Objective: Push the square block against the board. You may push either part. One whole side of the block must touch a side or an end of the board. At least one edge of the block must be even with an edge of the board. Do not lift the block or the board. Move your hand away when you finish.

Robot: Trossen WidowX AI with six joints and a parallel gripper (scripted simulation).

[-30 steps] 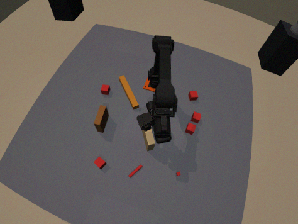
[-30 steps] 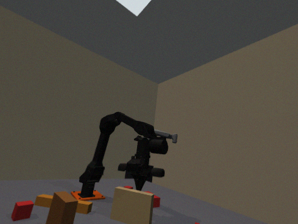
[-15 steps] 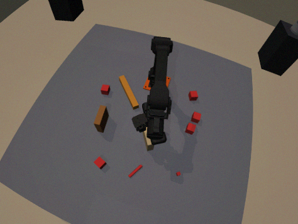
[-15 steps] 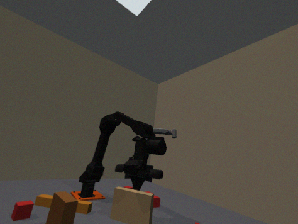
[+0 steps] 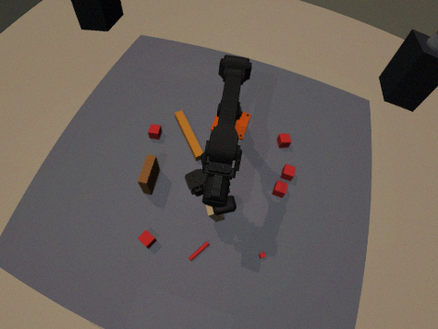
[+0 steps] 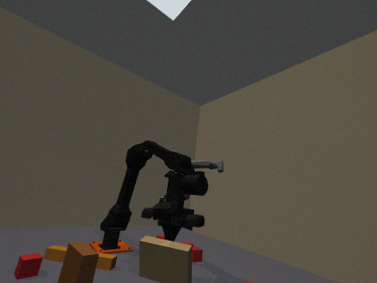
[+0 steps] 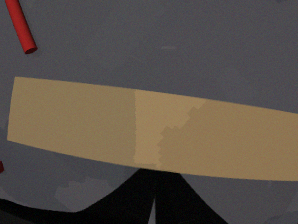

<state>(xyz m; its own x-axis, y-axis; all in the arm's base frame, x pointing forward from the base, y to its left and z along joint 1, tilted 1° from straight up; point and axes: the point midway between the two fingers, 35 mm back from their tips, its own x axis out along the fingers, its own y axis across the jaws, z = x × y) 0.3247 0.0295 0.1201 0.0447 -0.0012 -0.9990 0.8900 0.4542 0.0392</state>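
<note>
My gripper is shut and empty, pointing down. Its tips stand at the near long side of the tan board, about at the board's middle. I cannot tell whether they touch it. In the top view my arm hides most of this board; only its end shows. Several red square blocks lie apart from the board: three on the right, one at the back left and one at the front left.
An orange board lies left of my arm's base. A brown block stands on edge further left. A thin red stick and a tiny red piece lie in front. Black boxes stand off the mat.
</note>
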